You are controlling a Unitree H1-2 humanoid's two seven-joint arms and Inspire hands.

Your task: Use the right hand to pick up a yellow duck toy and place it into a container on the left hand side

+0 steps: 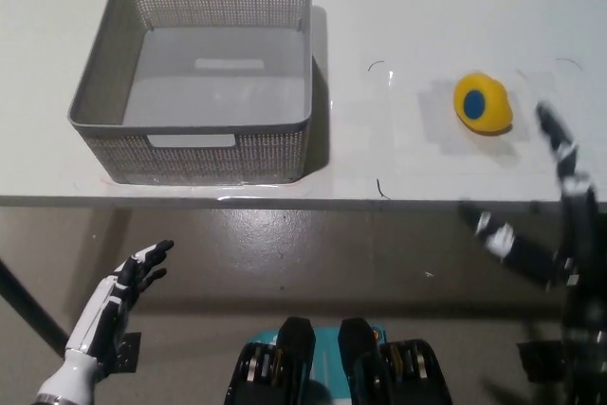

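Observation:
The yellow duck toy (483, 103), with a blue spot facing up, lies on the white table (408, 16) at the right. The grey mesh container (194, 68) stands at the table's left, with nothing inside it. My black right hand (555, 215) is raised at the far right, open with its fingers spread; one fingertip reaches over the table edge just right of the duck, not touching it. The hand is motion-blurred. My white left hand (128, 286) rests low at the bottom left, below the table, fingers apart and holding nothing.
The table's front edge (303, 201) runs across the middle of the picture, with dark floor below it. Bare tabletop lies between the container and the duck. A few faint marks (379, 65) show on the table.

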